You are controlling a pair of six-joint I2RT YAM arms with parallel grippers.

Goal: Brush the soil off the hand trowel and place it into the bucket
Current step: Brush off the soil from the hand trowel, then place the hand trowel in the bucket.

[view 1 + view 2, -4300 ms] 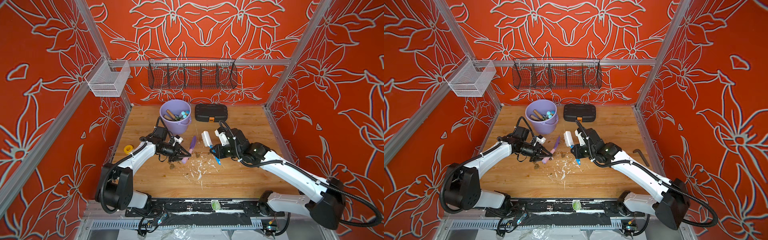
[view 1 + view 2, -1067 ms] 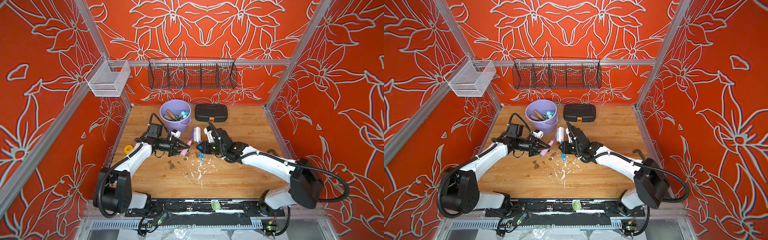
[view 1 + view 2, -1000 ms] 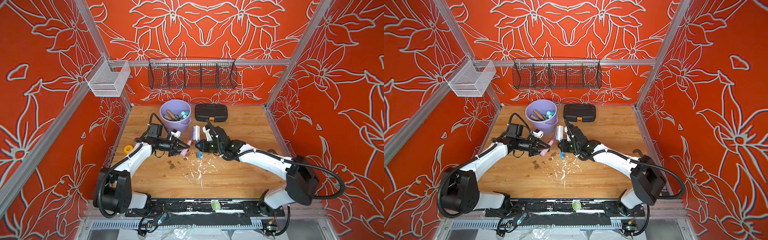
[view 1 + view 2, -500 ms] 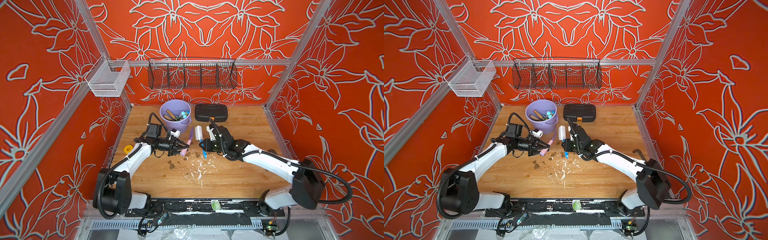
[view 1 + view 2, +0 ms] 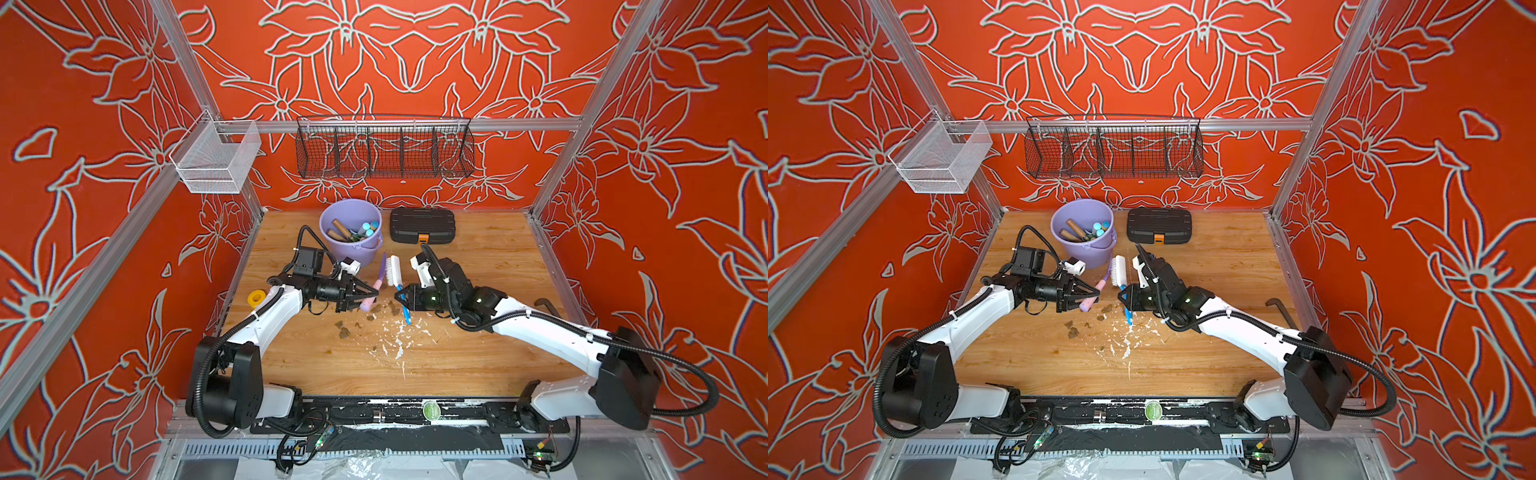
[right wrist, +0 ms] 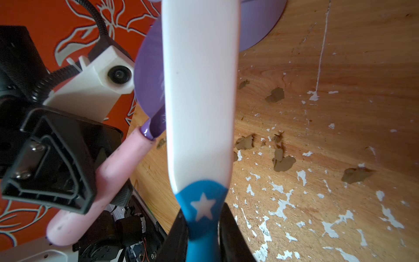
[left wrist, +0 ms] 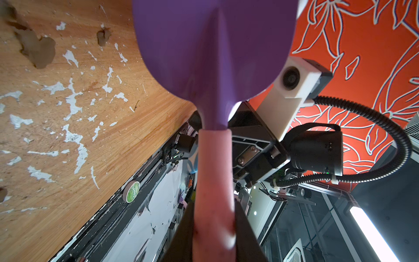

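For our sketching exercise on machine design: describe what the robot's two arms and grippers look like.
The left arm and right arm match: smooth white links, bulky black joints, black ribbed cables looping outside. The left gripper and right gripper are black wedges tapering to narrow fingers, each carrying a white camera block.

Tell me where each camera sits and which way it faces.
Both top views: high above the arm bases, looking down toward the back wall; both whole arms show, left claw holding the trowel, right claw the brush.
Left wrist: behind the left claw, looking along the trowel toward the right arm; own fingers show.
Right wrist: behind the right claw, looking along the brush toward the left claw and bucket; own fingers show.
Shared: both wrist views show the trowel and soil on the table.
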